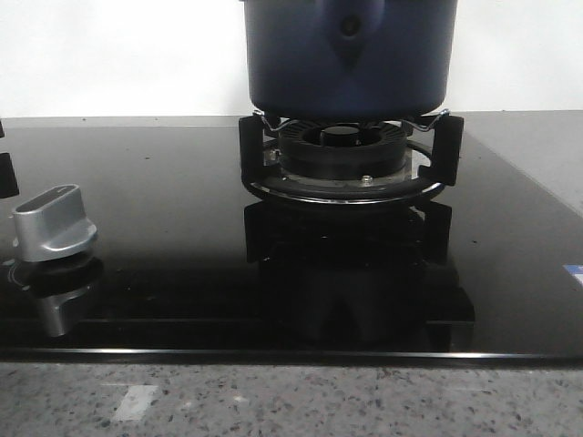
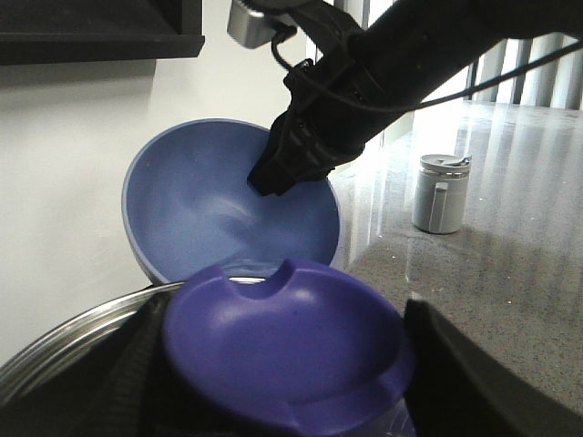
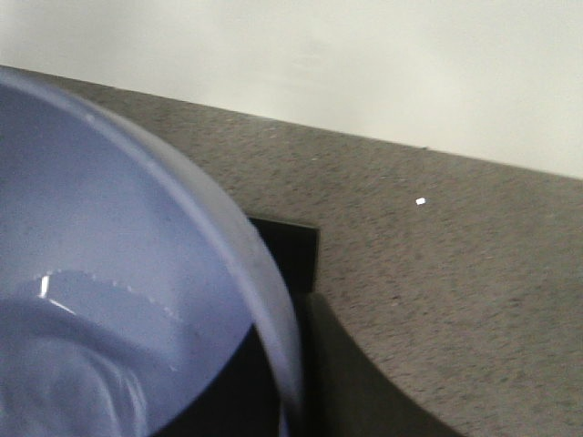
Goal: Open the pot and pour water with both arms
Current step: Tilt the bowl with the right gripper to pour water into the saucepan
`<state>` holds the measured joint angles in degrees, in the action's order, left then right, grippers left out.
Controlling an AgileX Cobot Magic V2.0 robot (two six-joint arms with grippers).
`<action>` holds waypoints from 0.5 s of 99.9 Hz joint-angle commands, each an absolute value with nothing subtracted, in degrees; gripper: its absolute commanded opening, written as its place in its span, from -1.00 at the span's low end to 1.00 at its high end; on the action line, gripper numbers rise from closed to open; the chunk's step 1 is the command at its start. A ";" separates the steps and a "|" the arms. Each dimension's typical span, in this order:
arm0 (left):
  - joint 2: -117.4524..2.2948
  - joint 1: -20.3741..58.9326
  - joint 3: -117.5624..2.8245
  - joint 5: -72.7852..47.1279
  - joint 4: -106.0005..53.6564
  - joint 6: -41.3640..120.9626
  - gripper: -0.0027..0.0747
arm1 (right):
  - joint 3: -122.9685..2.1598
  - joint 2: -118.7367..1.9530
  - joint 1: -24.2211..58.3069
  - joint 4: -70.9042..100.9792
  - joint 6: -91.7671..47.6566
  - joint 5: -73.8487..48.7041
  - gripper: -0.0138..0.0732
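The dark navy pot (image 1: pixel 351 64) stands on the burner, its drop-shaped handle bracket (image 1: pixel 351 32) facing me; its top is cut off in the front view. In the left wrist view my left gripper (image 2: pixel 290 382) is shut on the purple notched knob of the pot's steel-rimmed lid (image 2: pixel 64 341). My right gripper (image 2: pixel 273 177) is shut on a pale blue cup and holds it raised and tilted, its inside showing. The cup's rim and inside fill the left part of the right wrist view (image 3: pixel 91 273) beside a dark finger (image 3: pixel 351 387). Neither gripper shows in the front view.
A black burner grate (image 1: pixel 346 159) carries the pot on a glossy black glass hob (image 1: pixel 164 273). A silver knob (image 1: pixel 55 223) sits at the hob's left. A grey lidded cup (image 2: pixel 440 193) stands on the speckled stone counter (image 2: pixel 510 300). A white wall is close behind.
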<state>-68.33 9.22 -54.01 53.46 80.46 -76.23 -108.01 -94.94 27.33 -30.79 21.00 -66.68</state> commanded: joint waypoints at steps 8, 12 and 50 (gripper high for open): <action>-66.76 9.04 -55.74 54.59 73.84 -76.45 -0.12 | -110.06 -93.05 30.88 -45.32 23.40 -64.39 -0.79; -66.76 9.04 -55.74 54.59 73.84 -76.45 -0.12 | -110.06 -93.18 31.90 -47.79 23.40 -64.39 -0.79; -66.76 9.04 -55.74 54.59 73.84 -76.45 -0.12 | -110.06 -93.18 36.86 -62.27 23.63 -67.40 -0.79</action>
<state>-68.33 9.22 -54.01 53.46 80.46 -76.23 -108.01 -95.60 36.72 -55.65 22.92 -68.55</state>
